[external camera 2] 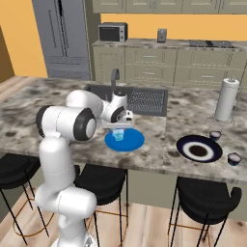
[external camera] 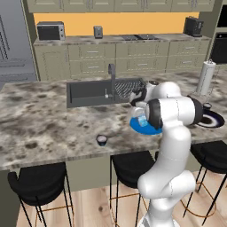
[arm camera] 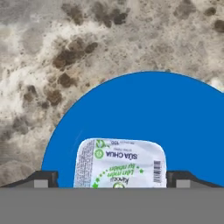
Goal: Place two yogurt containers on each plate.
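The bright blue plate [external camera: 150,130] [external camera 2: 132,142] [arm camera: 153,109] lies on the island counter in front of the sink. A pale blue squarish yogurt container [external camera: 142,120] [external camera 2: 118,134] [arm camera: 120,162] rests on it near its middle. My gripper [external camera: 140,111] [external camera 2: 120,127] [arm camera: 113,179] hovers just above this cup, open, with a fingertip [arm camera: 43,178] clear of it on each side. The dark navy plate [external camera: 213,119] [external camera 2: 198,148] lies to the right with nothing on it. One round dark yogurt container [external camera: 102,140] stands near the counter's front edge, another [external camera: 207,106] [external camera 2: 215,135] behind the navy plate, a third [external camera 2: 234,158] to its right.
A sink [external camera: 88,93] [external camera 2: 144,99] with a tall faucet [external camera: 111,73] [external camera 2: 114,76] is set into the counter behind the blue plate. A paper towel roll [external camera: 206,77] [external camera 2: 226,99] stands at the right. Black stools [external camera: 40,186] [external camera 2: 207,198] line the front.
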